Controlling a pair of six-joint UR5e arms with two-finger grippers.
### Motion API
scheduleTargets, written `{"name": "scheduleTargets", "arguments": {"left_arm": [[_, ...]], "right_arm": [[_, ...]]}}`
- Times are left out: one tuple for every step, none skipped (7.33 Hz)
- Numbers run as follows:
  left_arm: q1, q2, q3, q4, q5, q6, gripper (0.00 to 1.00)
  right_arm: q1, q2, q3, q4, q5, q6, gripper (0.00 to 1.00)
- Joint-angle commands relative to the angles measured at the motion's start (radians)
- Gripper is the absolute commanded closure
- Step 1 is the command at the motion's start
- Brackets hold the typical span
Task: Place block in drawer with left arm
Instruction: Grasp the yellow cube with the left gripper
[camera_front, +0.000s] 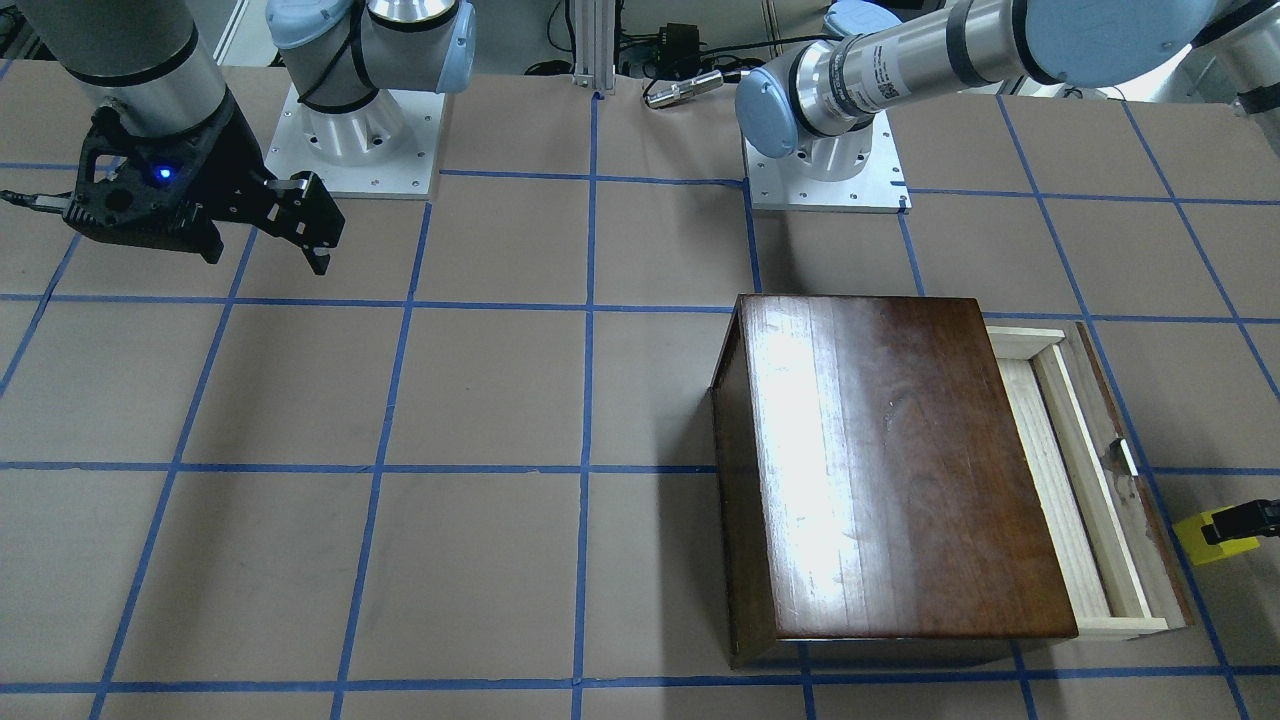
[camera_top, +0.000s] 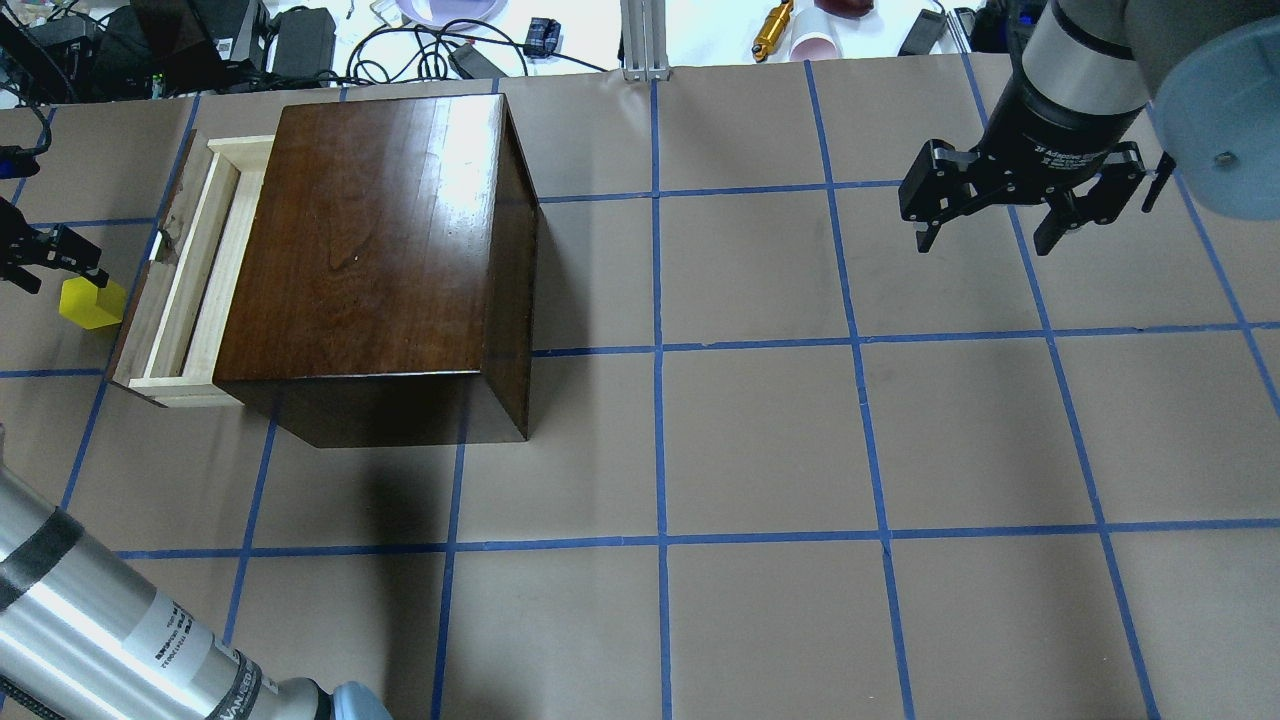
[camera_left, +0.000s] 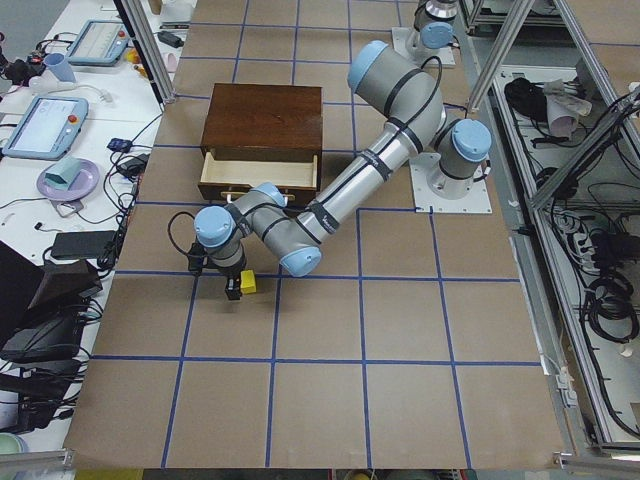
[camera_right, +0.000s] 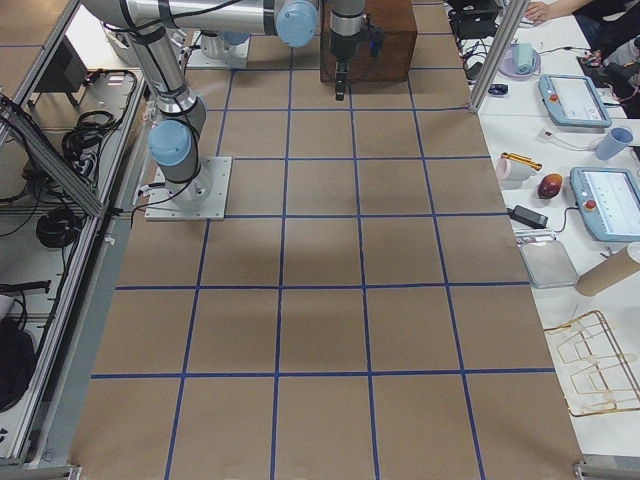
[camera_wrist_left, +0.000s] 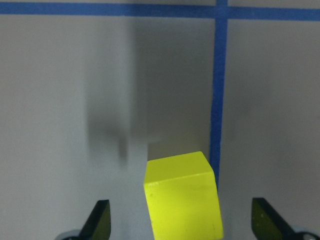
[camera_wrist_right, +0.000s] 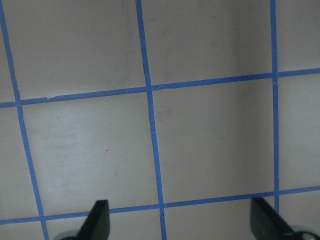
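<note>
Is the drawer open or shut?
Open: the drawer sticks out of the wooden box, with its pale inside showing.

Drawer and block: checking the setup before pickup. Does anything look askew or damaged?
Nothing stands out. The drawer is partly open, its exposed part empty; the block sits on the table outside its front panel, just below the open left gripper.

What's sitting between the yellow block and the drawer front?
Only a narrow strip of table with a blue tape line separates the block from the drawer; the front-facing view shows it.
</note>
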Motion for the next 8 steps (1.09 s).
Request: {"name": "scheduleTargets", "arguments": {"left_arm": [[-0.001, -0.017, 0.000, 0.003, 0.008, -0.003, 0.00], [-0.001, -0.024, 0.000, 0.001, 0.008, -0.006, 0.01], [-0.001, -0.029, 0.000, 0.001, 0.005, -0.006, 0.14], [-0.001, -0.030, 0.000, 0.001, 0.005, -0.006, 0.63], [-0.001, -0.027, 0.002, 0.001, 0.000, 0.000, 1.00], [-0.002, -0.018, 0.005, -0.002, -0.003, 0.003, 1.00], [-0.005, -0.005, 0.006, -0.011, -0.003, 0.006, 1.00], [-0.011, 0.026, 0.008, -0.020, -0.003, 0.014, 1.00]], "right_arm": [[0.000, 0.000, 0.000, 0.000, 0.000, 0.000, 0.00], [-0.001, 0.000, 0.001, 0.000, 0.000, 0.000, 0.00], [0.000, 0.000, 0.000, 0.000, 0.000, 0.000, 0.00], [0.000, 0.000, 0.000, 0.000, 0.000, 0.000, 0.00], [0.000, 0.000, 0.000, 0.000, 0.000, 0.000, 0.00], [0.000, 0.000, 0.000, 0.000, 0.000, 0.000, 0.00], [0.000, 0.000, 0.000, 0.000, 0.000, 0.000, 0.00], [0.000, 0.000, 0.000, 0.000, 0.000, 0.000, 0.00]]}}
